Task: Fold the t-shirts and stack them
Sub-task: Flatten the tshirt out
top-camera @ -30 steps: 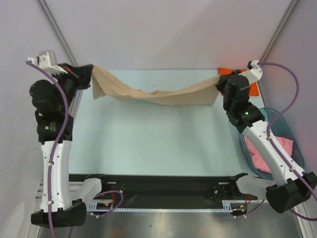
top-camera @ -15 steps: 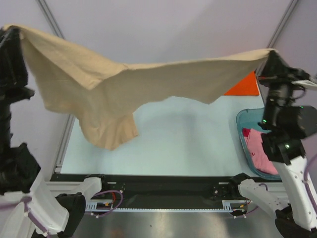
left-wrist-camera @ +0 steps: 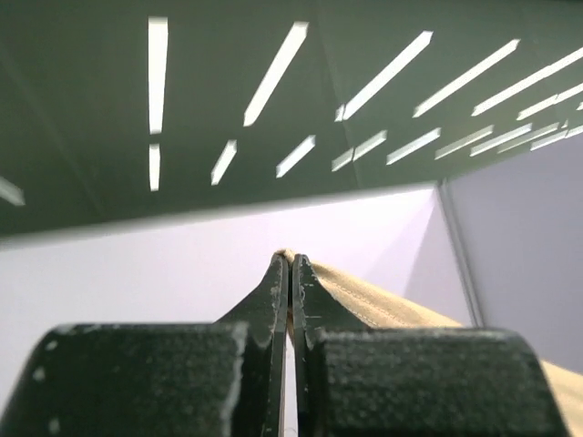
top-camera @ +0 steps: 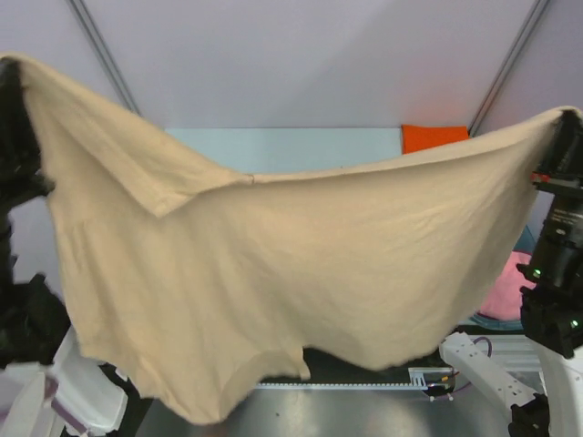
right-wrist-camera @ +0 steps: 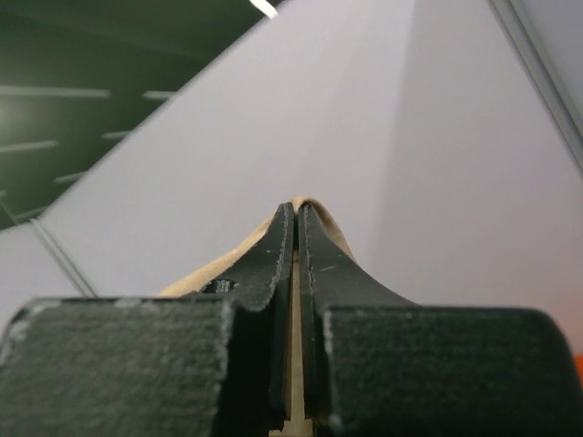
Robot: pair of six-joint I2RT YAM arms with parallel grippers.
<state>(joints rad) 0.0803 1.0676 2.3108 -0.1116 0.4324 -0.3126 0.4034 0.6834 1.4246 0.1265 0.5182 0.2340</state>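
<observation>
From above, your left gripper (top-camera: 11,77) stood high at about 10 o'clock in the view, its jaws pressed together on one top corner of the tan t-shirt (top-camera: 273,264). The left wrist camera showed the same pinch close up: the left gripper (left-wrist-camera: 290,266) had its two dark fingers (left-wrist-camera: 273,296) closed, with a tan hem (left-wrist-camera: 383,305) running away from them toward 4 o'clock, under a dark ceiling with bright slats. The tan t-shirt hung spread between both arms like a curtain, sagging in the middle. A fold drooped near its upper left, and its lower edge dropped lowest at about 7 o'clock, in front of the arm bases. Beyond its top edge, at 12 o'clock, a strip of pale table (top-camera: 301,146) showed. The orange t-shirt (top-camera: 434,137) lay flat on that table at about 1 o'clock. Your right gripper (top-camera: 569,123) was raised at about 2 o'clock and clamped on the opposite top corner. From the right wrist camera, the right gripper (right-wrist-camera: 296,217) was shut, with tan cloth (right-wrist-camera: 196,278) peeking past the fingertips against a pale wall. At about 4 o'clock, the pink t-shirt (top-camera: 510,291) showed just past the tan one's right edge, with a sliver of teal tub (top-camera: 499,320) below it.
</observation>
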